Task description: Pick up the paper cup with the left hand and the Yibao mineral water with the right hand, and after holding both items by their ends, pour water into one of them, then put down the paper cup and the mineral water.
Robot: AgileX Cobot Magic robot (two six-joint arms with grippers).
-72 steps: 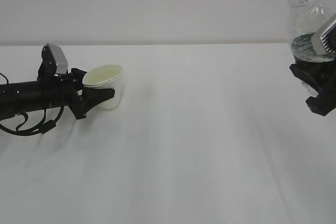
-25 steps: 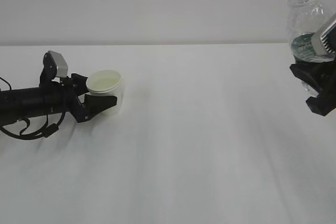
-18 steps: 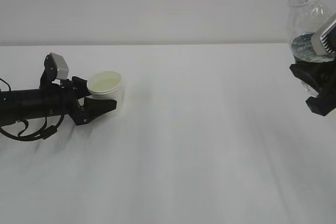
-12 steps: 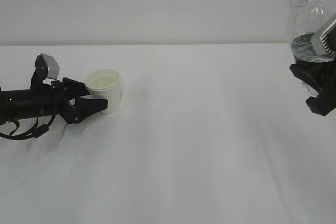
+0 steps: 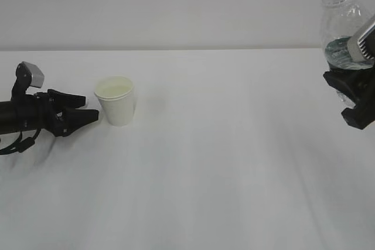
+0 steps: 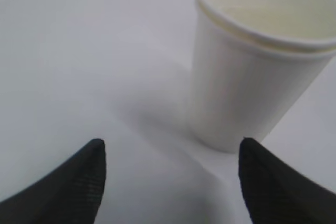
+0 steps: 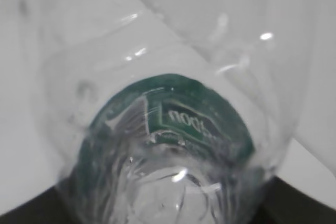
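The paper cup (image 5: 116, 101) stands upright on the white table, free of any grip; in the left wrist view the paper cup (image 6: 253, 72) is just ahead and to the right, its cream inside showing. My left gripper (image 5: 91, 109) lies low to the cup's left, open, with a small gap to the cup. Its black fingertips (image 6: 83, 177) have only bare table between them. At the far right my right gripper (image 5: 355, 99) is raised and shut on the lower part of the Yibao mineral water (image 5: 341, 24), upright and capless. The bottle's (image 7: 168, 129) clear upper body and green label fill the right wrist view.
The white table (image 5: 222, 162) stretches between the two arms, with its back edge (image 5: 193, 49) meeting a pale wall. Nothing else stands on it in view.
The left gripper has let go of the paper cup and drawn back to the left. The cup now stands upright on its own. The right arm and bottle have not moved.
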